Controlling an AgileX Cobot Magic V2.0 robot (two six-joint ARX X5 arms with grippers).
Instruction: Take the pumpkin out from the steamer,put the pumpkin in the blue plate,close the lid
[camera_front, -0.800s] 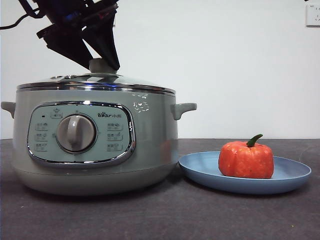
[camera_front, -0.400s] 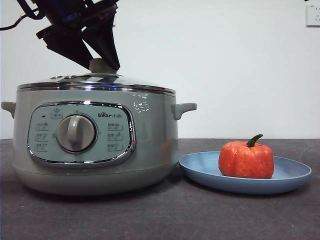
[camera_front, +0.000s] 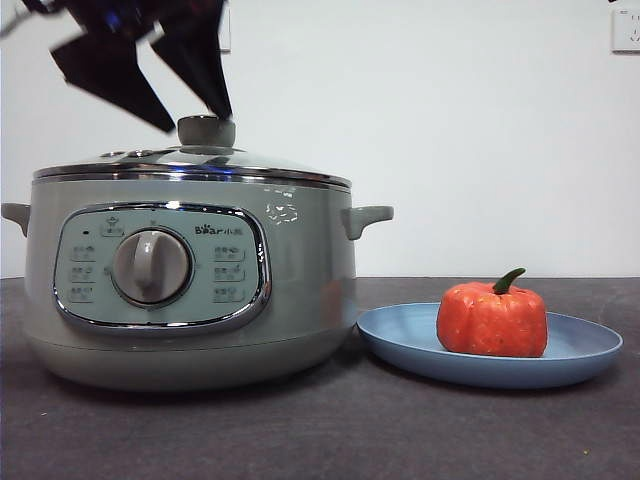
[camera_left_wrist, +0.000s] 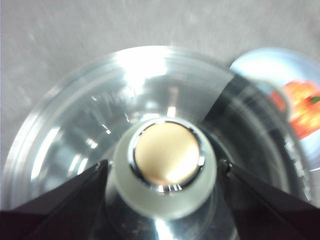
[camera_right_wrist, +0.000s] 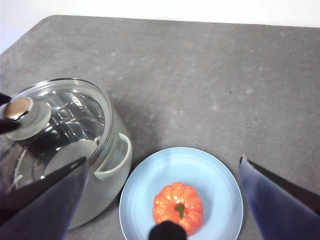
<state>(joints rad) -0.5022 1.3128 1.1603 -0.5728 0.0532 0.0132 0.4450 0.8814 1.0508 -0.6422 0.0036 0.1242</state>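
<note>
The steamer (camera_front: 190, 290) stands at the left with the lid (camera_front: 190, 165) seated on it. My left gripper (camera_front: 198, 112) is open just above the lid's knob (camera_front: 206, 130). In the left wrist view the gripper (camera_left_wrist: 164, 165) has a jaw on each side of the knob (camera_left_wrist: 167, 160), slightly apart from it. The pumpkin (camera_front: 492, 318) sits upright on the blue plate (camera_front: 400, 335) to the right of the steamer. My right gripper (camera_right_wrist: 164, 159) is open and empty, high above the pumpkin (camera_right_wrist: 177, 207) and the plate (camera_right_wrist: 150, 175).
The dark grey table (camera_front: 320, 440) stretches in front of both things. A white wall stands behind, with a socket (camera_front: 626, 30) at the top right. The steamer's side handle (camera_front: 368, 218) points toward the plate.
My left gripper has let go of the lid's knob, spread its jaws and risen a little. The lid stays on the steamer. The pumpkin and the plate have not moved.
</note>
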